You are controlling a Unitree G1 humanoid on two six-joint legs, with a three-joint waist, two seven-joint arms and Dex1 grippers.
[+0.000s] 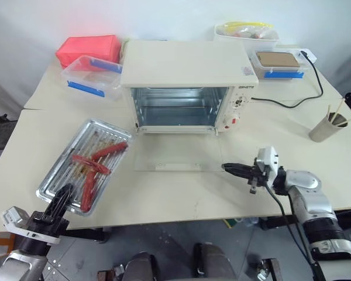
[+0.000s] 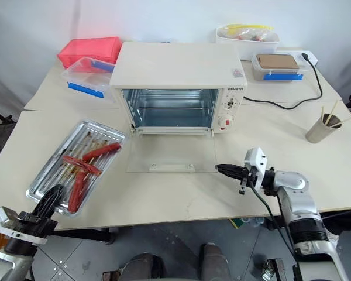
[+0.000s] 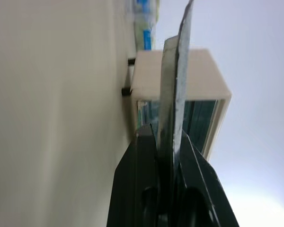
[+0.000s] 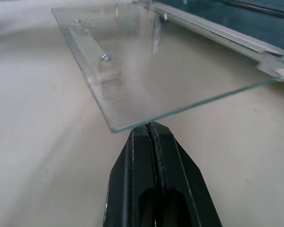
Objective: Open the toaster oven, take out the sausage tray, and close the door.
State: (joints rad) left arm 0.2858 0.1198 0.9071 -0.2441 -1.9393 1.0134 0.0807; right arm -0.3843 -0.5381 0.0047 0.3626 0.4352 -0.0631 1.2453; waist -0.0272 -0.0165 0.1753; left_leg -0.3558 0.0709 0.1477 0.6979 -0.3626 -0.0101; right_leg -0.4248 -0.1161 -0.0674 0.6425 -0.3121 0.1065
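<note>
So the desk is a big cream-coloured top against a plain white wall. At the back there's a red box, a clear plastic box with blue clips, another clipped box, a white bin and, off to the right, a paper cup with sticks.

The toaster oven sits mid-desk with its door dropped flat open on the desk in front of it.

The sausage tray is out, held up above the desk, left of the door, three sausages on its rack.

The left gripper is at the tray's near corner, jaws clamped on the rim.

The right gripper reaches in level from the right, jaws pressed together, tips right at the door's front right corner edge.
</note>
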